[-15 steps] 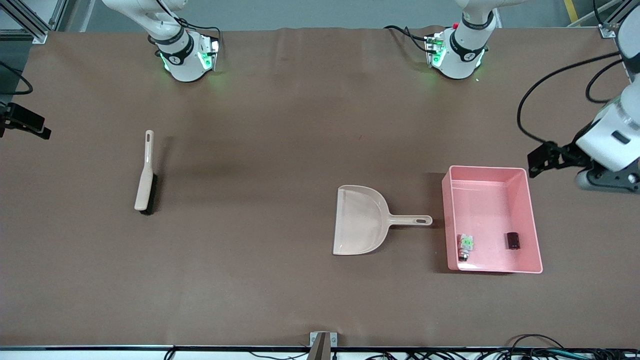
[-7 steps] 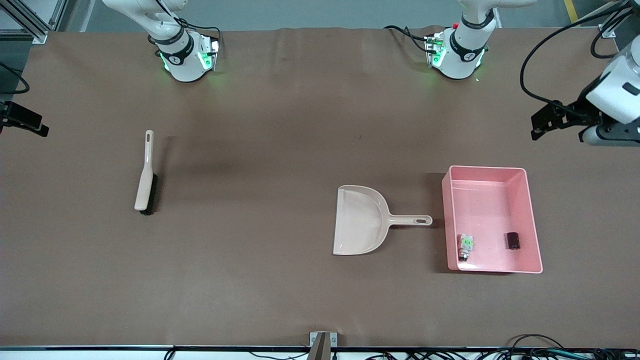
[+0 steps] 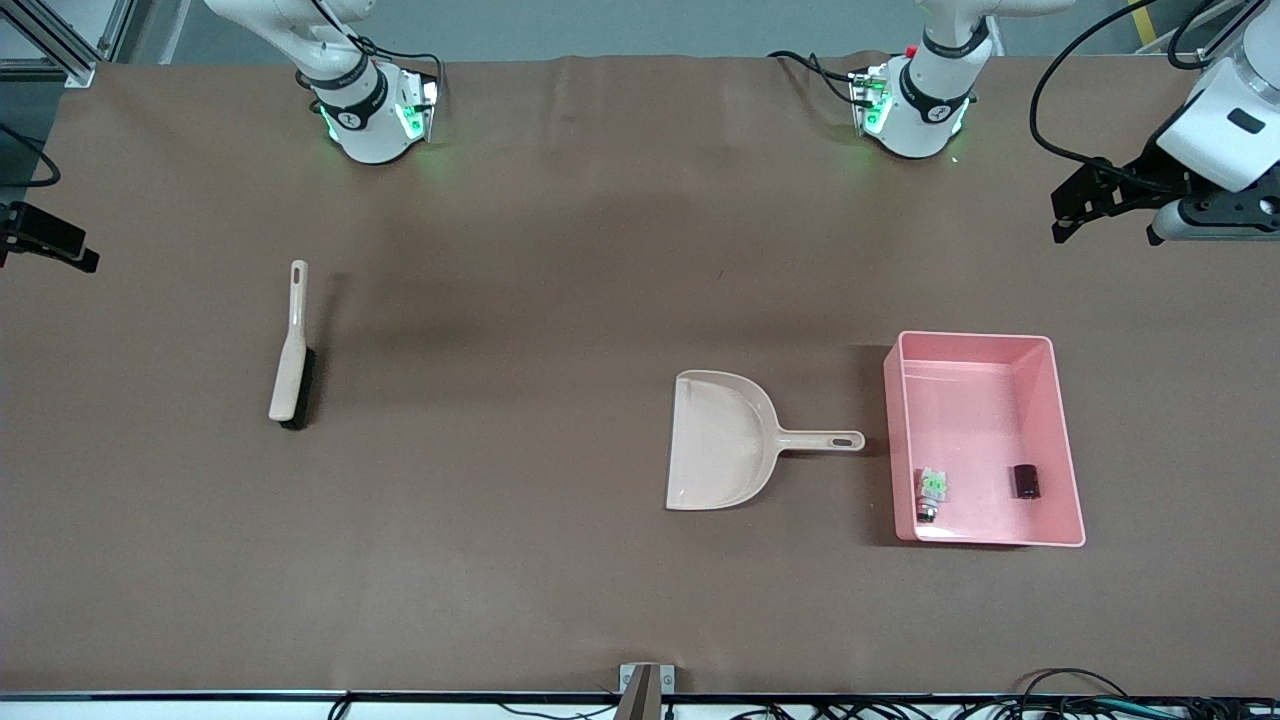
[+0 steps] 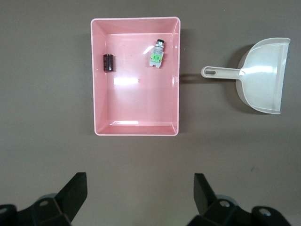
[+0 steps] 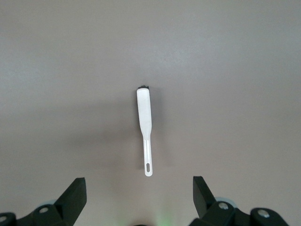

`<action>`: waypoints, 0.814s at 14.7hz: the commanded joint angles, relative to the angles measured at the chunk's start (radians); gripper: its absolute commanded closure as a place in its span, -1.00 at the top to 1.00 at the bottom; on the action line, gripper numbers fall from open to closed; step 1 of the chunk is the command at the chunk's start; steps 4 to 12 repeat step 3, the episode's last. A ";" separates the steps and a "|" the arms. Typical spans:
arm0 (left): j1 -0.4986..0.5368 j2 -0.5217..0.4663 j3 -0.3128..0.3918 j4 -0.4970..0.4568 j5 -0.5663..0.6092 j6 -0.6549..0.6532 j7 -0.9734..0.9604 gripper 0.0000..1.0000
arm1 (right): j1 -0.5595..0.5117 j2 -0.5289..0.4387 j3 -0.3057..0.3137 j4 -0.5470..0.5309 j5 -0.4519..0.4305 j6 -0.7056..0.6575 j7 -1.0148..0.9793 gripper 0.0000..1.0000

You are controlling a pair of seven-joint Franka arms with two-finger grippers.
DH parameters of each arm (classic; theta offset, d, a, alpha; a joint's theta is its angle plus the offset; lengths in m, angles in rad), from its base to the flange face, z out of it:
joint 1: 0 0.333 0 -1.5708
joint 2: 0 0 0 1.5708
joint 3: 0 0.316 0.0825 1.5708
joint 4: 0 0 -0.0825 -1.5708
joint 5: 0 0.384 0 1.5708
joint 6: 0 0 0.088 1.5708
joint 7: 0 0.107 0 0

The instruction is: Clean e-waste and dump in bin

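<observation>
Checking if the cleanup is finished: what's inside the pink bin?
In the bin lie the white block and the dark cylinder, apart; a small grey piece adjoins the block. Nothing covers the floor.

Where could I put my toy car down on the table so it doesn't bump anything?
The widest bare patch lies between the brush and the dustpan. It is tight where the dustpan's handle nearly reaches the pink bin, which holds the white block and dark cylinder.
</observation>
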 commanded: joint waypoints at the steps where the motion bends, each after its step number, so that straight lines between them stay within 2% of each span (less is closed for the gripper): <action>1: -0.014 -0.019 0.013 -0.022 -0.012 0.019 -0.006 1.00 | -0.006 -0.001 0.003 0.008 0.014 -0.014 0.000 1.00; 12: -0.014 -0.017 0.013 -0.022 -0.013 0.019 -0.006 1.00 | -0.006 -0.001 0.003 0.010 0.014 -0.012 0.000 1.00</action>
